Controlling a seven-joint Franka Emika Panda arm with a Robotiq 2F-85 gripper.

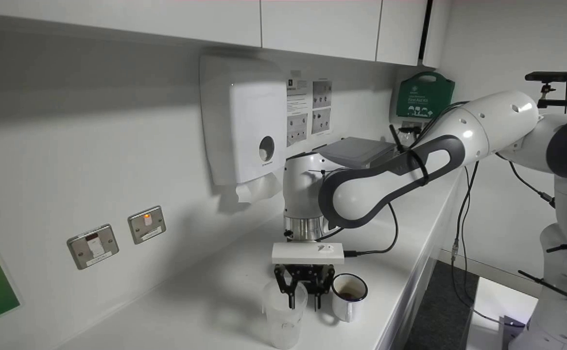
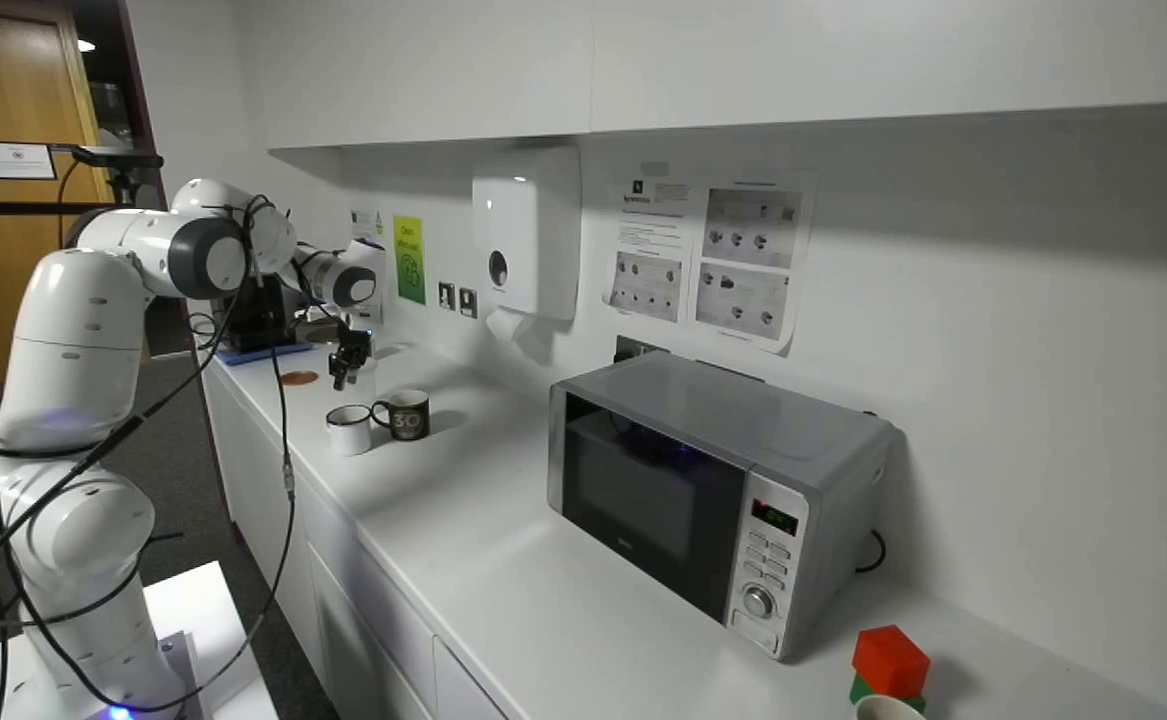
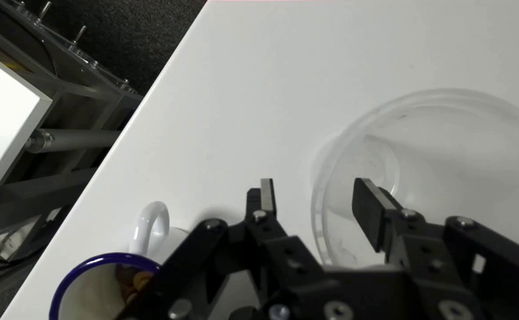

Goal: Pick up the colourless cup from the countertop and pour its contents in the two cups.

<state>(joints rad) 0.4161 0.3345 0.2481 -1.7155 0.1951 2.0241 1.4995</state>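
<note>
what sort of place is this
Probably a shared workplace kitchenette: a microwave stands on the long white countertop, and there's a wall-mounted paper towel dispenser plus a green first aid kit.

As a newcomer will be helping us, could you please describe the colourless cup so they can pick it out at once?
Start at the wall-mounted white towel dispenser, then drop to the white countertop below. There the colourless cup stands upright beside a white mug with a dark rim. Unlike that mug and the dark mug marked "30", it is see-through.
</note>
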